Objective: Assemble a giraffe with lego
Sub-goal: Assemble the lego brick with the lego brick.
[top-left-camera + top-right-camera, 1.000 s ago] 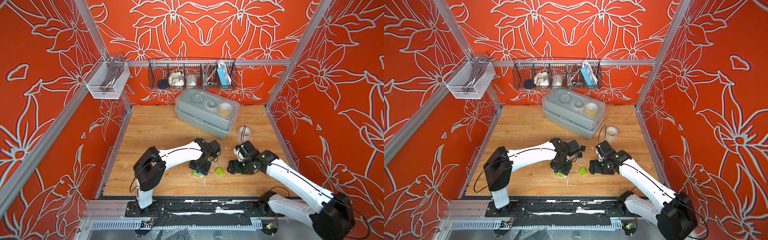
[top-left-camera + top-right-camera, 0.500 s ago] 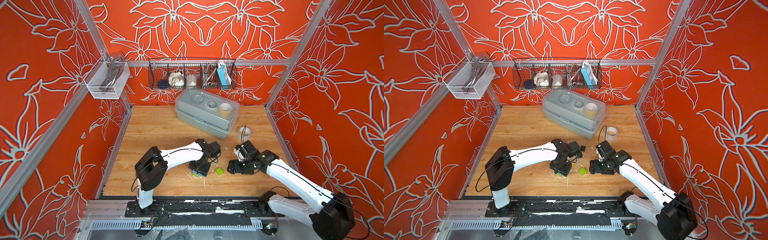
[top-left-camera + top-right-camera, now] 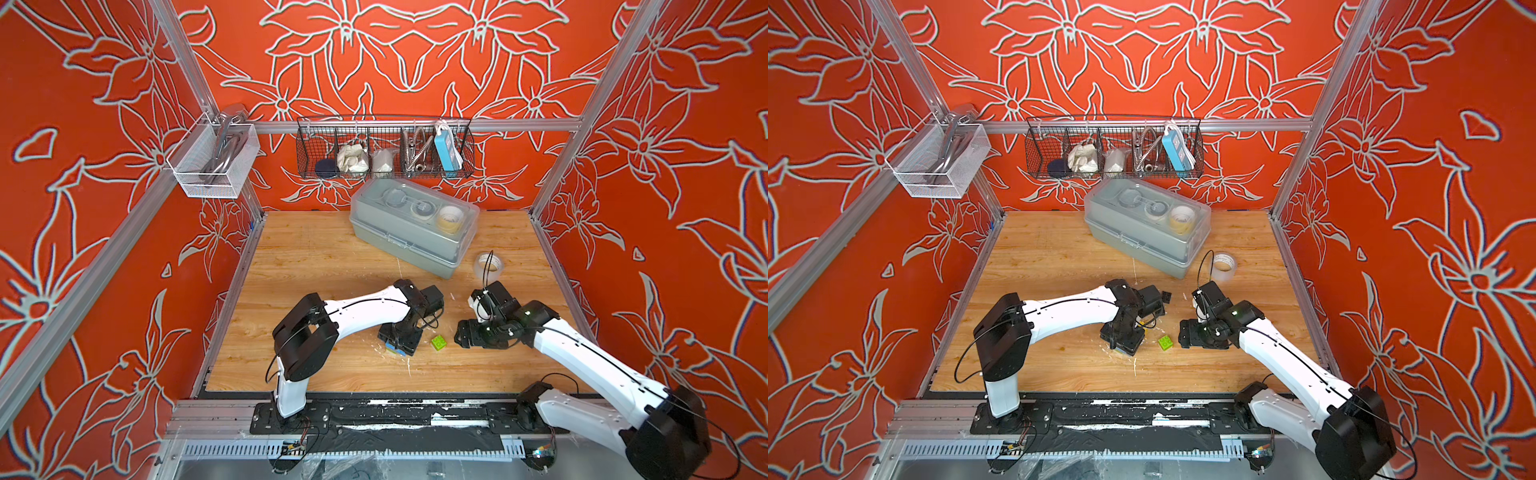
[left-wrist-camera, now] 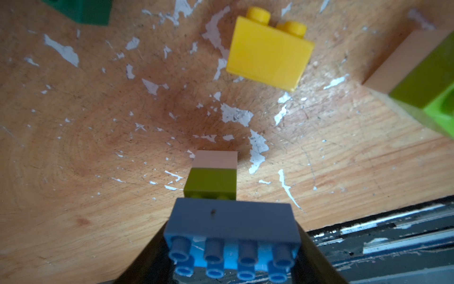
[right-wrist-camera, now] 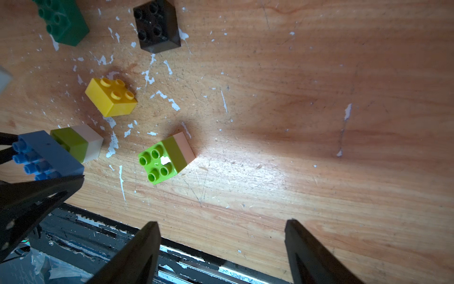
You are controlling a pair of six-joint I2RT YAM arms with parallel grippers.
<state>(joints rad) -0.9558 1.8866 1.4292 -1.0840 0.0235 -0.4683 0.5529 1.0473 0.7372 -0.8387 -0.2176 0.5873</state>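
Assembly is early: left fingers are clamped on the blue brick, held just over 1 lime-and-white leg whose studs show. 2nd leg stands near the blue brick, unattached. Yellow brick, black brick and dark green brick lie beyond it, loose on the bench. Right fingers are apart, empty. Neck and head are not yet built.

L arm bent low, L claw clamped, pointing down, R arm low, R claw spread wide
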